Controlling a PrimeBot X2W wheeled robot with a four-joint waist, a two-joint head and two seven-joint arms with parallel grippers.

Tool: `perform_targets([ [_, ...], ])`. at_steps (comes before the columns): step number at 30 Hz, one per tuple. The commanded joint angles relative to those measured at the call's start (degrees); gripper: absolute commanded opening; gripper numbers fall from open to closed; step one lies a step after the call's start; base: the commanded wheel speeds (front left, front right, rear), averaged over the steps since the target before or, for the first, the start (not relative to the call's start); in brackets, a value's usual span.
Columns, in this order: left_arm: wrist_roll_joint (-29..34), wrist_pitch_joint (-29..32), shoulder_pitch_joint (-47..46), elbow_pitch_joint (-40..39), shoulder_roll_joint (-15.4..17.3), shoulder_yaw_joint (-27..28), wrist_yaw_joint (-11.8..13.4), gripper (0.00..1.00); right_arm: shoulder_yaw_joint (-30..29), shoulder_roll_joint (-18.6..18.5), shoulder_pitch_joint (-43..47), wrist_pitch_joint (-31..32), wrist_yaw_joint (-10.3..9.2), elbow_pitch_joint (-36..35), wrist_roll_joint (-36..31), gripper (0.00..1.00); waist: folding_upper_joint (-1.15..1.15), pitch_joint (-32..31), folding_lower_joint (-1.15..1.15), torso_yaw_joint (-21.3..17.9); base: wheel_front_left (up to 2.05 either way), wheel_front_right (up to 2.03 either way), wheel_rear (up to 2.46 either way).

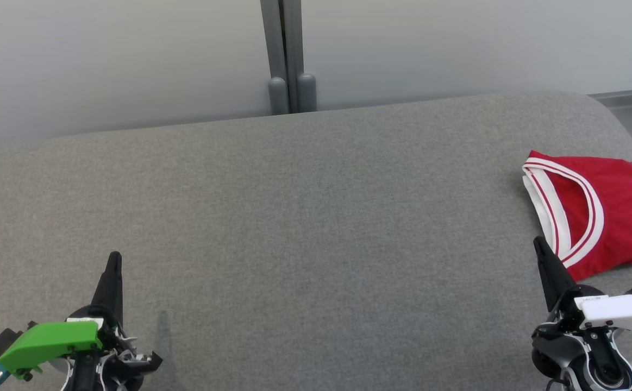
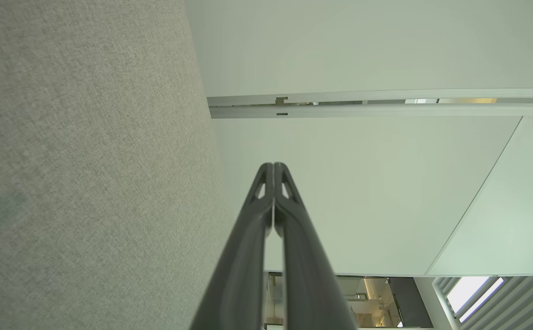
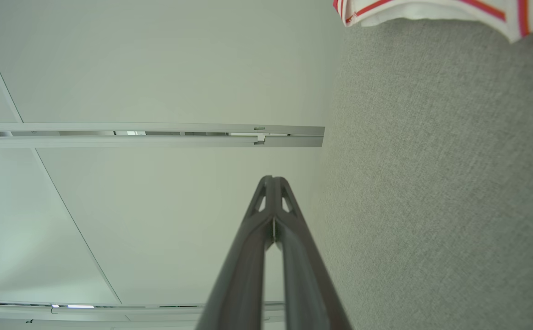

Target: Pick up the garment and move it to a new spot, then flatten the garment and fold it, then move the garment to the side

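Note:
A red jersey with white and red trim [image 1: 604, 212] lies folded at the right edge of the grey fabric surface [image 1: 305, 217], partly cut off by the head view's border. Its white hem [image 3: 431, 11] shows at the top of the right wrist view. My right gripper [image 1: 537, 241] sits at the lower right, shut and holding nothing, its tip just left of the jersey's near corner. In the right wrist view its fingertips [image 3: 272, 179] meet. My left gripper [image 1: 114, 256] rests at the lower left, far from the jersey, shut and holding nothing, its tips [image 2: 273, 166] pressed together.
Pale wall panels stand behind the surface, with a grey vertical post [image 1: 288, 65] at the back middle. The surface's far edge curves down at the back right corner [image 1: 609, 108].

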Motion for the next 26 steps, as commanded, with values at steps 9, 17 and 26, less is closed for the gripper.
perform_targets([
  [9, -0.19, 0.2, -0.57, -0.1, 0.4, 0.12, -0.34, 0.0, -0.12, -0.32, 0.58, 0.17, 0.0, -0.23, 0.18, 0.0, 0.0, 0.0, 0.0, 0.0, 0.0, 0.0, 0.0],
  [17, -0.19, 0.2, -0.57, -0.11, 0.4, 0.12, -0.33, 0.0, -0.11, -0.32, 0.58, 0.17, 0.0, -0.23, 0.18, 0.0, 0.0, 0.0, 0.0, 0.0, 0.0, 0.0, 0.0],
  [26, -0.19, 0.2, -0.57, -0.11, 0.4, 0.12, -0.33, 0.0, -0.11, -0.32, 0.59, 0.17, 0.0, -0.23, 0.18, 0.0, 0.0, 0.0, 0.0, 0.0, 0.0, 0.0, 0.0],
])
